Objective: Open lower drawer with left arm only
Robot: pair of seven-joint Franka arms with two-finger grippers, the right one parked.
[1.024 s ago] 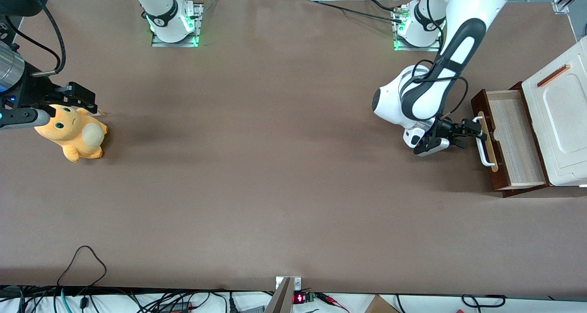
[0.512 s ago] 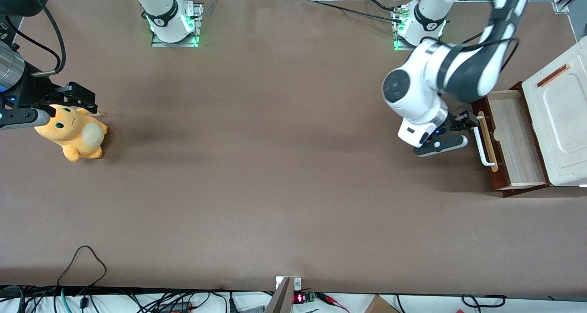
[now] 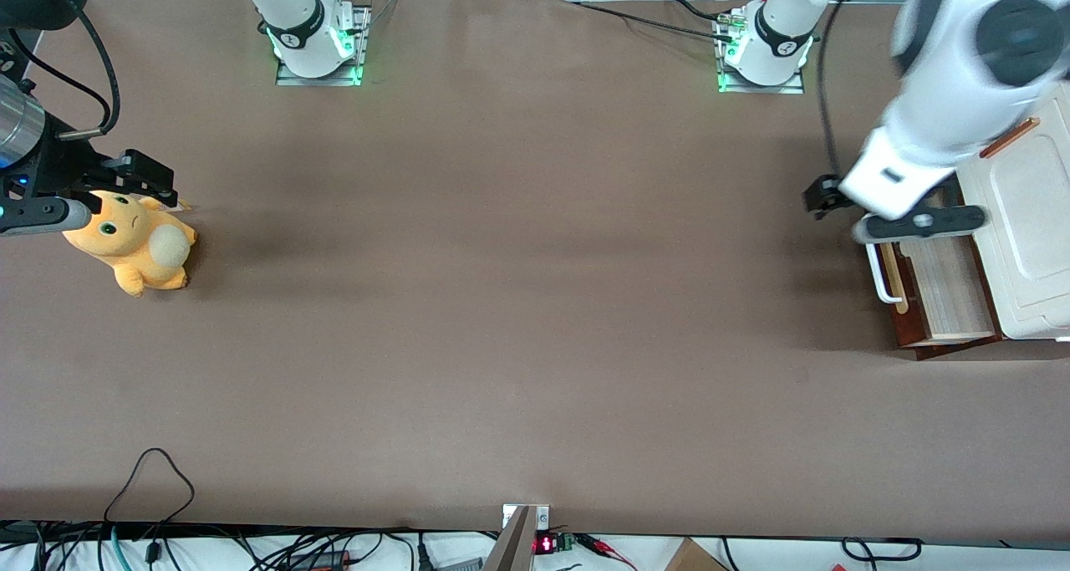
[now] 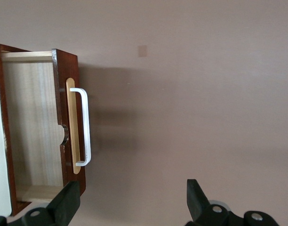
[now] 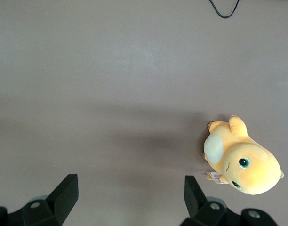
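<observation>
While the lower drawer (image 4: 38,132) stands open, the claw (image 4: 132,207) (released) hangs above the brown table (image 3: 501,303).

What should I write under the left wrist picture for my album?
Open hand of the left arm hovering above the table, lower drawer pulled out, nothing inside.

Lower drawer (image 4: 36,127) pulled open; left arm (image 3: 945,103) above, seemingly clear.

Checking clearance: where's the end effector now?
End effector, open, hangs above the table in front of the open drawer, clear of its handle.
</observation>
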